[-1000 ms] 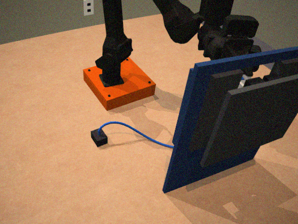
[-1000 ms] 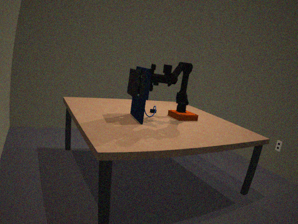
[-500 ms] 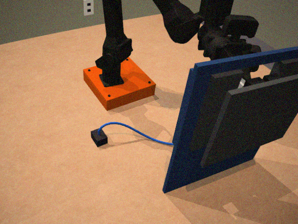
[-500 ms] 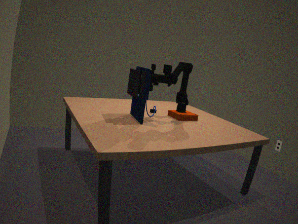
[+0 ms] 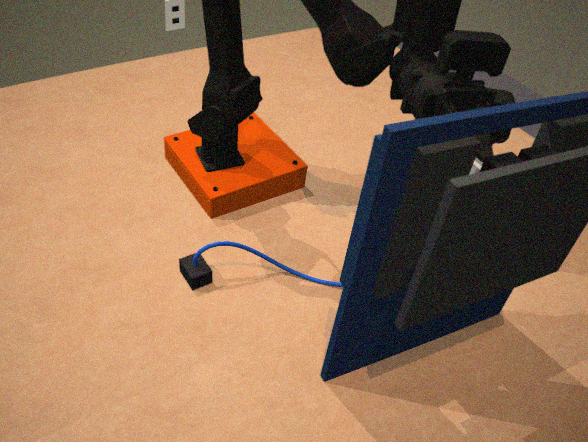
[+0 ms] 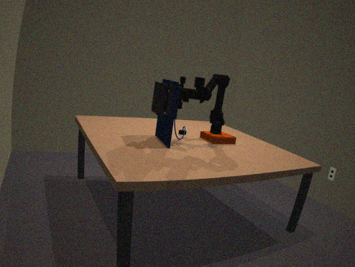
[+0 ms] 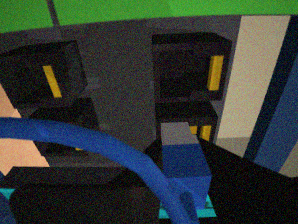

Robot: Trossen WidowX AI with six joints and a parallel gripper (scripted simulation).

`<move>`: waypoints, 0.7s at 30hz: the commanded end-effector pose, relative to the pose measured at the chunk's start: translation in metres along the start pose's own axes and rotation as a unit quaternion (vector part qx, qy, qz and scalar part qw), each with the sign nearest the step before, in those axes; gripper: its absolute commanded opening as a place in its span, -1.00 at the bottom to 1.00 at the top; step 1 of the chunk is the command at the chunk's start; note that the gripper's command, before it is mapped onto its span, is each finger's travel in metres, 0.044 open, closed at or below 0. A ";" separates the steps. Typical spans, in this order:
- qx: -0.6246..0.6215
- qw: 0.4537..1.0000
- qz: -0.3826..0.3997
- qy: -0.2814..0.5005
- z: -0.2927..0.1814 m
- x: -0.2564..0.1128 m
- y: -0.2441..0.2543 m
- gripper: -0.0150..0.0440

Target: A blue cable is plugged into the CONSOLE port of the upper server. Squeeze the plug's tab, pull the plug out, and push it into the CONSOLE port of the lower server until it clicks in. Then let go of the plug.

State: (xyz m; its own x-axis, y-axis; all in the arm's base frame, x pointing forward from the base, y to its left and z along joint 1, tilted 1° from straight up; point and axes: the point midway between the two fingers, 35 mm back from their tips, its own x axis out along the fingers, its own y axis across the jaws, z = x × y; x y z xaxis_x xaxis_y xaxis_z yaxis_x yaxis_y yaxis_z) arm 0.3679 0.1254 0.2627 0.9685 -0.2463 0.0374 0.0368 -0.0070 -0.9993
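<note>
Blue boxy plug (image 7: pixel 186 167) — light, rigid; bendy blue cable (image 7: pixel 95 137) (image 5: pixel 270 260) (image 6: pixel 175 130). Black two-fingered tool (image 7: pixel 178 145) — nearly closed, gripping plug; best hold: tab sides.

Cable (image 5: pixel 270 259) (image 6: pixel 175 133) (image 7: pixel 95 137) blue; base plate (image 5: pixel 265 170) (image 6: pixel 218 138) orange; arm (image 5: pixel 224 45) (image 6: pixel 221 96) black.

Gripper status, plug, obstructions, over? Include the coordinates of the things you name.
Gripper (image 7: pixel 178 145) shut on blue plug (image 7: pixel 186 162). Plug at lower-right port; seating unclear. Blue cable (image 5: pixel 270 259) (image 6: pixel 175 131) (image 7: pixel 107 142) crosses wrist view.
</note>
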 end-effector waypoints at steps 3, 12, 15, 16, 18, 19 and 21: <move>0.001 1.000 -0.001 0.000 0.000 0.000 -0.001 -0.49; 0.002 1.000 0.000 -0.004 -0.001 -0.003 0.000 -0.49; 0.001 1.000 0.000 -0.004 -0.002 -0.004 0.000 -0.49; 0.002 1.000 0.000 -0.004 -0.001 -0.005 0.000 -0.49; 0.002 1.000 0.001 -0.004 -0.001 -0.005 0.000 -0.49; 0.002 1.000 0.001 -0.004 -0.001 -0.006 0.000 -0.49; 0.001 1.000 0.001 -0.004 -0.002 -0.007 0.000 -0.49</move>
State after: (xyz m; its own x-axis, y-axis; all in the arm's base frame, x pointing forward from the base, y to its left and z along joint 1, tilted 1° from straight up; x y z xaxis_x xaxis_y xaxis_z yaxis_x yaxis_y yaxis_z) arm 0.3643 0.1258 0.2614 0.9697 -0.2416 0.0352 0.0345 -0.0068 -0.9994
